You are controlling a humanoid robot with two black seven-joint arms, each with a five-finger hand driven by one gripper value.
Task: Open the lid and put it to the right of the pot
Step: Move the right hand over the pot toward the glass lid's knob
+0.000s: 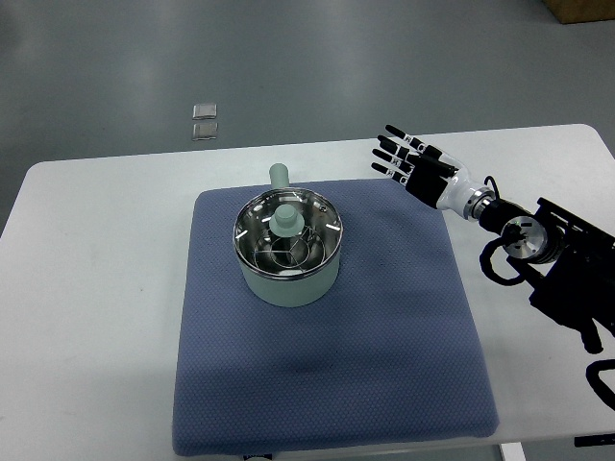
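A pale green pot (288, 280) stands on the blue mat (384, 327), its short handle (279, 176) pointing to the far side. The glass lid (287, 233) with a green knob (285, 220) sits on the pot. My right hand (402, 156) hovers above the table to the right of and beyond the pot, fingers spread, holding nothing. It is well apart from the lid. The left arm is out of view.
The white table (86, 288) carries the mat. Two small clear squares (205, 120) lie on the grey floor beyond the far edge. A brown box corner (581, 10) shows at the top right.
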